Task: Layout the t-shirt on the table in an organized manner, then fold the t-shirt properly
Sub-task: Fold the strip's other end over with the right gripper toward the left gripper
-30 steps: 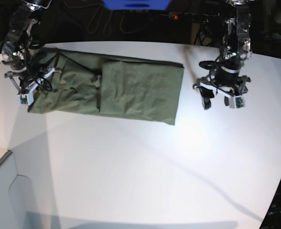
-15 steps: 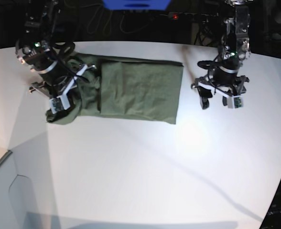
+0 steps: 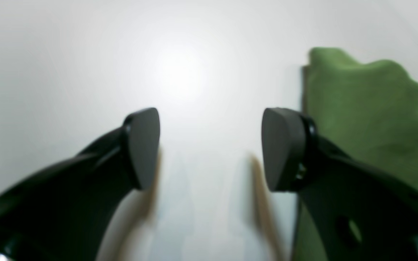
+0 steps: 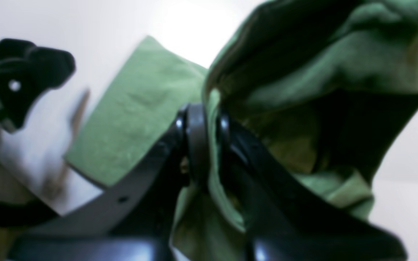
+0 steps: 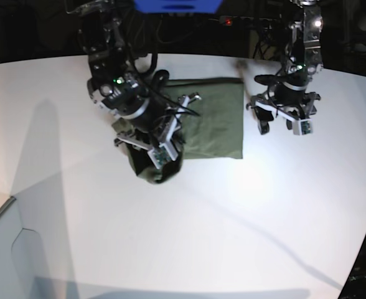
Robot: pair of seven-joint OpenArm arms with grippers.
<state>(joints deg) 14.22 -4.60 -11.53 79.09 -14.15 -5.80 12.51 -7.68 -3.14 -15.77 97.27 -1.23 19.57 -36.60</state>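
While we carry the fold across, here's where it could slip:

R gripper (image 4: 209,145): pinched tight on a bunched edge of the t-shirt (image 5: 211,121), cloth squeezed between both fingers; the lifted part hangs in a loose hood around it.
Grip risk: we judge the pinch may hold only some of the layers; if so, the lower ply could drop out mid-carry and the fold would land crooked.
Bunch risk: in the base view the carried cloth sags in a dark lump at the near-left corner of the shirt; set down like that, we'd get a wad, not a flat panel.
Drag risk: w/ the rest of the shirt lying flat on the counter (image 5: 189,237), pulling too low or too fast could slide the whole stack and spoil its straight edges.
L gripper (image 3: 210,148): wide apart, holding nothing, hovering over bare counter just beside the shirt's edge.
No-anchor risk: nothing pins the far side, so we think the shirt is free to shift toward the R arm.
Clash risk: L gripper shows in the R wrist view, so the arms are near; a long sweep might bring them together.
View limit: wrist pics are blurred, so we can't tell which hem or sleeve is pinched.
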